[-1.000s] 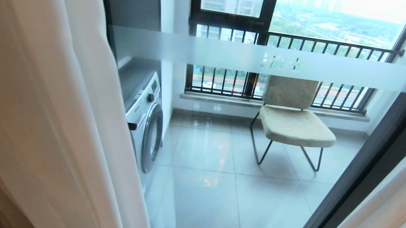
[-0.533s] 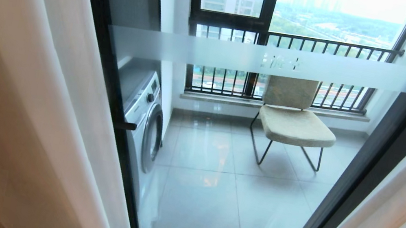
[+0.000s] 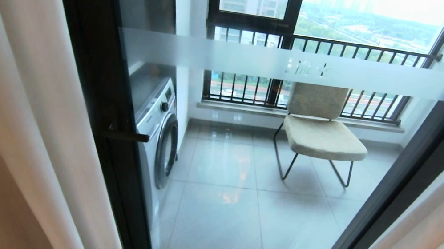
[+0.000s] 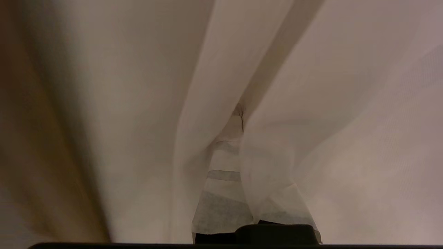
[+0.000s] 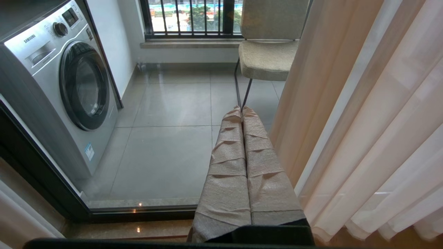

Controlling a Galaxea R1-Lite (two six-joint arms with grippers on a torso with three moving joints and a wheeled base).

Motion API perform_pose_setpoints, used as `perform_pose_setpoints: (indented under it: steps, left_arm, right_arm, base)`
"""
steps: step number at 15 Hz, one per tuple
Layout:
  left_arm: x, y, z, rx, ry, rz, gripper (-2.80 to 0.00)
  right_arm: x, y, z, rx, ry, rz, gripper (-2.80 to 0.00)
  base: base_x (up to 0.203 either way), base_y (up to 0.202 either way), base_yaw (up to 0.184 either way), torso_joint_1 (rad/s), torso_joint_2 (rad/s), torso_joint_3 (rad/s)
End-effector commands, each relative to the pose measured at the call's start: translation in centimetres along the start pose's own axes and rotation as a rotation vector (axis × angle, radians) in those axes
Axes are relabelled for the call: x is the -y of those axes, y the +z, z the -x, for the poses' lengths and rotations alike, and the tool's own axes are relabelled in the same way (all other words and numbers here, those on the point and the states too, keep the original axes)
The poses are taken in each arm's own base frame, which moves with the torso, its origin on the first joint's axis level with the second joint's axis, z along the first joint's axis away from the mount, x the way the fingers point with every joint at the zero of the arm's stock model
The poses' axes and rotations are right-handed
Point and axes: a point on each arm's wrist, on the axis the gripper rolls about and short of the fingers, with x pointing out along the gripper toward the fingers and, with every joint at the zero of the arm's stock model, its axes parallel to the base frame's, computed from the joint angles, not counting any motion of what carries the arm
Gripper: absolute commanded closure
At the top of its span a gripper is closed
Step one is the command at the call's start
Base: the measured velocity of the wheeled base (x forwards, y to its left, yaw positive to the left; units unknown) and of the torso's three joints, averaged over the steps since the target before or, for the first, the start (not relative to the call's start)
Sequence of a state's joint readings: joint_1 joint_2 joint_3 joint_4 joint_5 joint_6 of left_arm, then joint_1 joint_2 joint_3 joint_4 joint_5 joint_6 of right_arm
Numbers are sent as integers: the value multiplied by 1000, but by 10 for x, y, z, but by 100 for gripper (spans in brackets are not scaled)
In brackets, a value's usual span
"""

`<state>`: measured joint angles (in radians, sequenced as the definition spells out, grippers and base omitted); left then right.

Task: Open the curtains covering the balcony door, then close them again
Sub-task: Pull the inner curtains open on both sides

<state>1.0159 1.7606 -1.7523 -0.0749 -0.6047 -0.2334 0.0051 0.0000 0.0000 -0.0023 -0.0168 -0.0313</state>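
Sheer white and thick beige curtains (image 3: 5, 97) hang drawn aside at the left and right edges of the head view, leaving the tall black-framed glass balcony door (image 3: 90, 75) with its frosted band uncovered. Through the glass stand a silver front-loading washing machine (image 3: 160, 132) and a beige cushioned chair (image 3: 322, 134) on grey tiles. The left tool (image 4: 235, 138), its wrapped fingers together, is buried in sheer curtain folds. The right tool (image 5: 242, 112) hangs closed and empty beside the right curtain.
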Motion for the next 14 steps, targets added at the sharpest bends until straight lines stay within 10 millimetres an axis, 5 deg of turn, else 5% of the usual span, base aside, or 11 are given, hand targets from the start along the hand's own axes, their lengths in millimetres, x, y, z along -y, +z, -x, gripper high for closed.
perform_pose_setpoints:
  steps: [1,9,14]
  left_arm:
    - [-45,-9,-15,-17,33,23,0]
    - [-146,-29,-8,-14,123,53,0]
    - [-166,-33,0,4,136,51,0]
  right_arm:
    - [0,0,0,1,1,1,0]
    - [0,0,0,-1,1,1,0]
    - [0,0,0,1,1,1,0]
  base:
    - [0,0,0,0,0,0]
    - [0,0,0,0,0,0]
    - [0,0,0,0,0,0]
